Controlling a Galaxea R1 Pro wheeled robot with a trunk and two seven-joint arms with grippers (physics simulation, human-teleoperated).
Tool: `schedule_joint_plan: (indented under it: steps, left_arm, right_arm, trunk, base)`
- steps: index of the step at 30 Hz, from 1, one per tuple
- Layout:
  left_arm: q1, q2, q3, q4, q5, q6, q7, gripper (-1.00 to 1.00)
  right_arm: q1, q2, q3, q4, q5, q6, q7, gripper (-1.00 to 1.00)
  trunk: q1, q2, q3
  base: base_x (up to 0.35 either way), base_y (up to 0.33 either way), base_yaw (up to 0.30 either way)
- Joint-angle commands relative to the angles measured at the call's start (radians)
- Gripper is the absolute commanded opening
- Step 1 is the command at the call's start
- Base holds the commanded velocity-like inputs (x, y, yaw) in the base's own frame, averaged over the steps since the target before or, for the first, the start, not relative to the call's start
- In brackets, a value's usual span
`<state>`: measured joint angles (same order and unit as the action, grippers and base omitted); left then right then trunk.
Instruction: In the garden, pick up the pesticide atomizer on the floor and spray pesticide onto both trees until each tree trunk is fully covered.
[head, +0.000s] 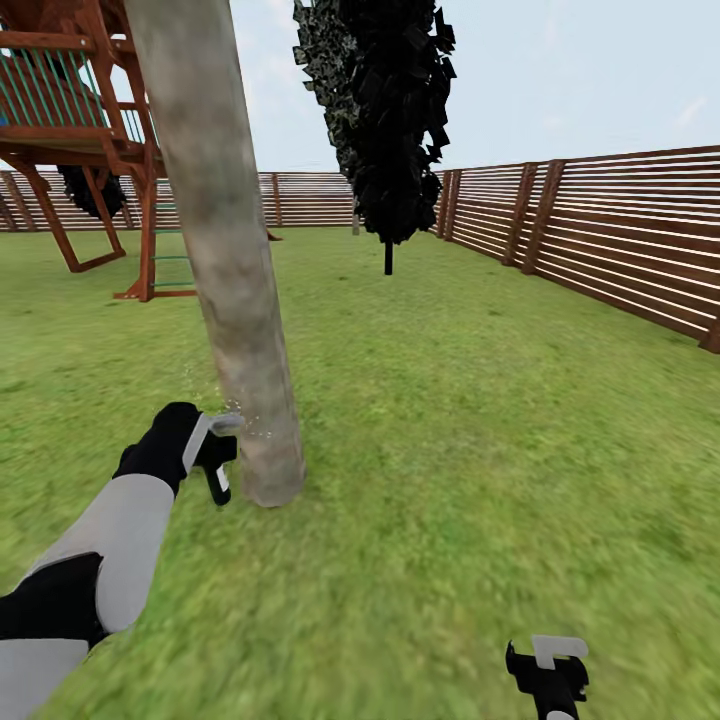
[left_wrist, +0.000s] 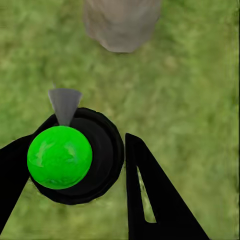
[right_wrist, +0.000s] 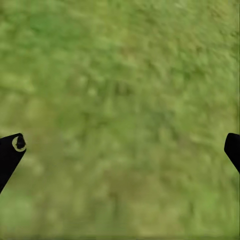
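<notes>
The pesticide atomizer (head: 218, 452) sits in the left gripper (head: 214, 458), right at the foot of the tree trunk (head: 228, 250), nozzle almost touching the bark. A few faint specks hang in the air between nozzle and trunk. In the left wrist view the fingers (left_wrist: 150, 195) are clamped either side of the atomizer (left_wrist: 75, 155), grey nozzle aimed at the trunk (left_wrist: 121, 22).

Room around the trunk is good — lawn (head: 450, 400) runs wide open on the side away from the left arm, all the way to the slatted fence (head: 600, 230). A wooden play tower (head: 80, 130) stands well behind the trunk, and a dark narrow tree (head: 385, 110) behind it too, near the fence corner.

Left arm (head: 110, 545) reaches forward and low, wrist level with the trunk's base. The right gripper (head: 548, 672) hangs low over bare grass, well clear of the trunk — jaws spread wide, fingertips (right_wrist: 11, 147) at opposite edges of the right wrist view.
</notes>
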<state>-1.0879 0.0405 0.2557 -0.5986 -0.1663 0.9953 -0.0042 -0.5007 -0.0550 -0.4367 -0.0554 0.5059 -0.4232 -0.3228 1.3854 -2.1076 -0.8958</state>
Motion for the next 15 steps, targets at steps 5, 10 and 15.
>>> schedule_joint_plan:
  steps: [5, 10, 15]
  left_arm:
    - [-0.026, -0.019, 0.002, -0.003, -0.010, 0.007, 0.000, -1.00]
    - [-0.016, -0.015, 0.004, -0.002, -0.011, 0.008, 0.000, -1.00]
    - [-0.015, -0.014, 0.003, -0.002, -0.012, 0.008, 0.001, -1.00]
  right_arm:
    - [-0.001, -0.003, -0.007, 0.002, 0.010, -0.003, -0.004, 1.00]
    - [-0.001, -0.003, -0.007, 0.002, 0.009, -0.003, -0.004, 1.00]
    - [-0.001, -0.003, -0.007, 0.001, 0.008, -0.003, -0.004, 1.00]
  trunk:
    - [0.000, 0.000, -0.001]
    - [0.000, 0.000, -0.001]
    - [0.000, 0.000, -0.001]
  base:
    - [0.000, 0.000, 0.000]
    - [0.122, -0.139, 0.000]
    - [0.220, -0.194, 0.000]
